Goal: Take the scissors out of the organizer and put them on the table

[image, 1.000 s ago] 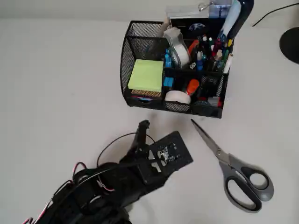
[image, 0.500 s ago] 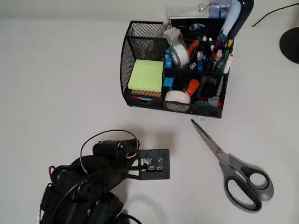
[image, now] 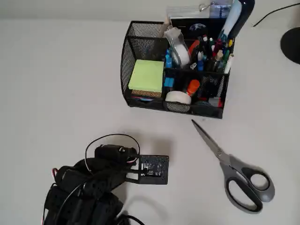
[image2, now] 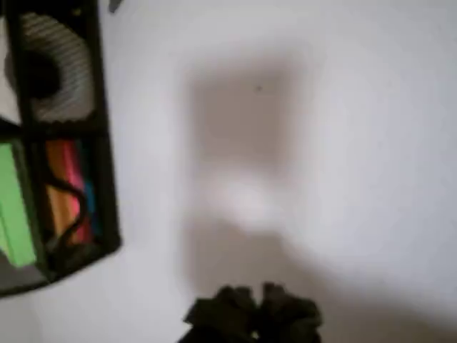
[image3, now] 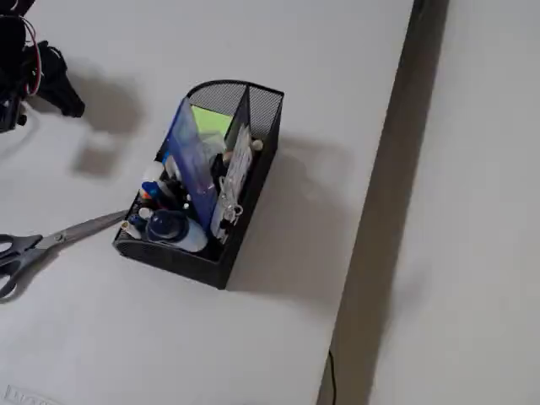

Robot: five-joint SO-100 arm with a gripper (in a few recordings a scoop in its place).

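We've got the scissors [image: 236, 169] flat on the table [image: 56, 84], near the organizer [image: 174, 70]; gripper [image3: 66, 94] holds nothing, can't tell how open.

Grey-handled scissors [image: 236, 168] lie flat and closed on the off-white bench [image: 56, 84], blades pointing toward the upright black mesh organizer [image: 174, 70] nearby, not touching.

The wrist view is blurred throughout — the gripper [image2: 253, 318] is a dark smudge, its jaws unreadable. Left of the jaws, the organizer [image2: 68, 143] runs off the frame. In the fixed view, the scissors [image3: 42, 243] lose their handles at the edge.
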